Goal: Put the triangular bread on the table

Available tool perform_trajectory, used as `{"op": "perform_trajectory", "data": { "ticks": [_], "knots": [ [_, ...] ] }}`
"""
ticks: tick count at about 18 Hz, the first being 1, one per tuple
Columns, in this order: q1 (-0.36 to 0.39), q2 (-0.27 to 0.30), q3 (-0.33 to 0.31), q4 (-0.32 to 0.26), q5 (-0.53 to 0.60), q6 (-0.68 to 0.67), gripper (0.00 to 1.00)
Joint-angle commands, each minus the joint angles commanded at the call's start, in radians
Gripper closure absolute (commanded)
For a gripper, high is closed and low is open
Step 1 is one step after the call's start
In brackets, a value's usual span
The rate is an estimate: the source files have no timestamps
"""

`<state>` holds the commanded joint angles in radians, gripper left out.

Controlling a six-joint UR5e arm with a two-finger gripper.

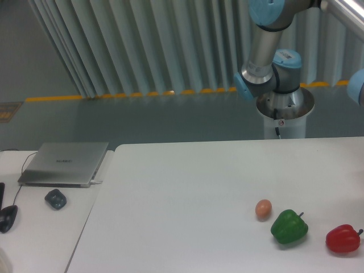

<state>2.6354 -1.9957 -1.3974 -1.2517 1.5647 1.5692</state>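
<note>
The triangular bread does not show in this view. The large white table (187,187) fills the lower middle and right of the frame. Only the arm's base and lower joints (273,68) show at the back right, behind the table's far edge. The gripper is out of view, beyond the top right of the frame.
A small tan egg (263,209), a green pepper (289,227) and a red pepper (343,239) lie near the table's front right. A smaller white desk at the left holds a grey laptop (64,163), a dark mouse (56,198) and a black object (7,218).
</note>
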Motion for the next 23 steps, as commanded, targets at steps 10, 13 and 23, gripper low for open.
{"op": "perform_trajectory", "data": {
  "ticks": [10,13,23],
  "knots": [
    [0.046,0.058,-0.057,-0.002,0.035,0.04,0.0],
    [0.104,0.113,-0.116,0.026,0.025,0.032,0.0],
    [0.235,0.141,-0.132,0.034,-0.001,0.029,0.0]
  ]
}}
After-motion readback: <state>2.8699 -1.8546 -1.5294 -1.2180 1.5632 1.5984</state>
